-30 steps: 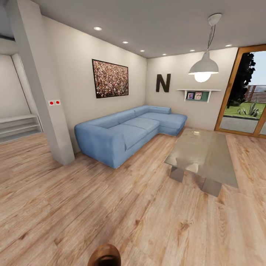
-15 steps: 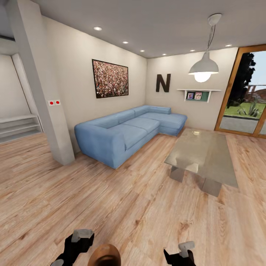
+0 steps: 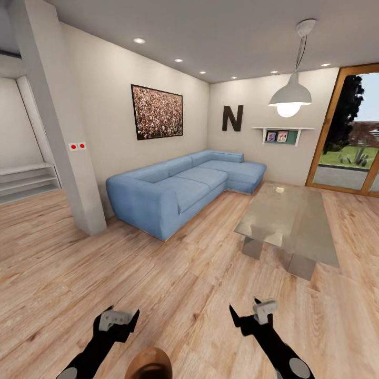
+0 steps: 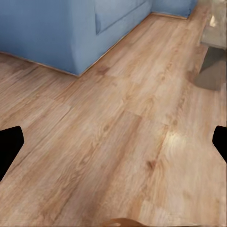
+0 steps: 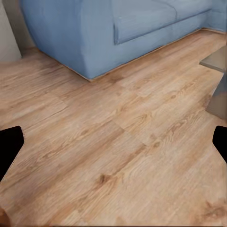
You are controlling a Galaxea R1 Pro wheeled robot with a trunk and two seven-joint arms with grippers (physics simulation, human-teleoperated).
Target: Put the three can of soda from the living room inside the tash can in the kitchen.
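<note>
Both end effectors, left (image 3: 117,319) and right (image 3: 248,312), hang spread wide and empty over the plank floor (image 3: 184,284). The trash can (image 3: 149,364), cut off by the frame edge, sits between them, showing only its copper-brown inside

I was looking into the living room of a home. Ahead of my left pincer (image 3: 117,320) stretched a blue L-shaped sofa (image 3: 179,187) on a light wood plank floor (image 3: 173,284). Beyond the right pincer (image 3: 251,312) stood a glass coffee table (image 3: 289,218), with a pendant lamp (image 3: 289,97), a framed picture (image 3: 157,112) and a patio door (image 3: 350,137) farther off.
</note>
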